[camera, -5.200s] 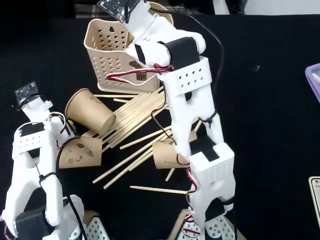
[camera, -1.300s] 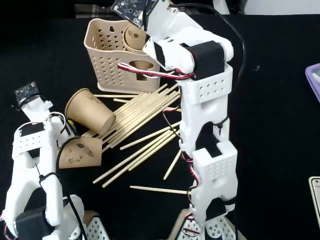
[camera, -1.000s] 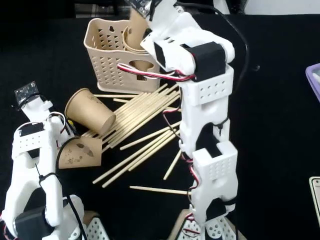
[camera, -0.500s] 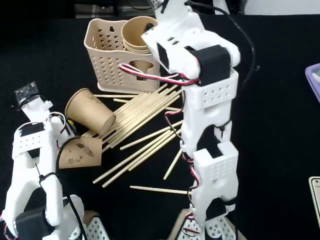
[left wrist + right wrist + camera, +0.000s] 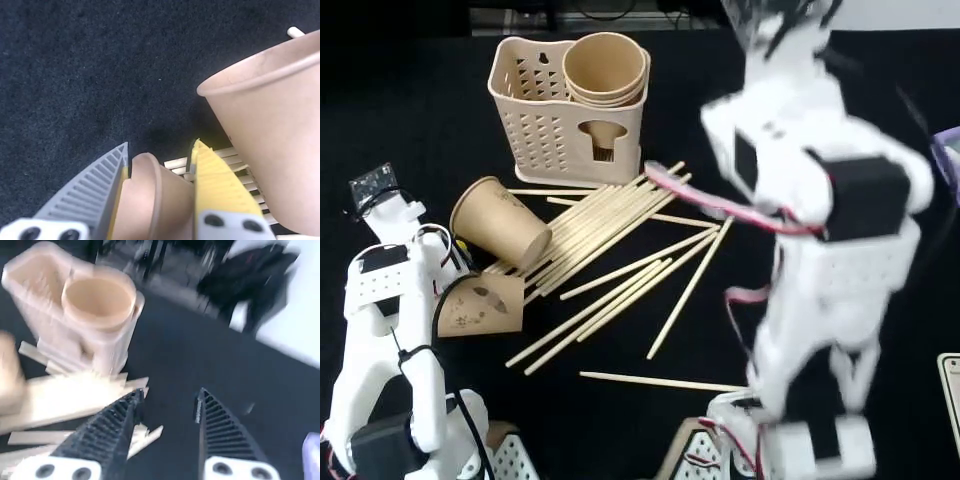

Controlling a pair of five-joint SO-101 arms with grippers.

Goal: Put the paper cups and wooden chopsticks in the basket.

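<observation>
Black tabletop (image 5: 880,90): at its left edge my left tool (image 5: 160,150) is part open over a lying paper cup (image 5: 150,200); my right tool (image 5: 167,396) spread

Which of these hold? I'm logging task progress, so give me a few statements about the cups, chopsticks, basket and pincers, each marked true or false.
1. Stacked cups sit inside the basket. True.
2. All the chopsticks are in the basket. False: they lie scattered on the table.
3. The right pincer holds a cup. False: it is open and empty.
4. The left pincer is closed on a paper cup. False: it is part open over one.
5. No cup lies outside the basket. False: a loose cup lies on its side by the chopsticks.
</observation>
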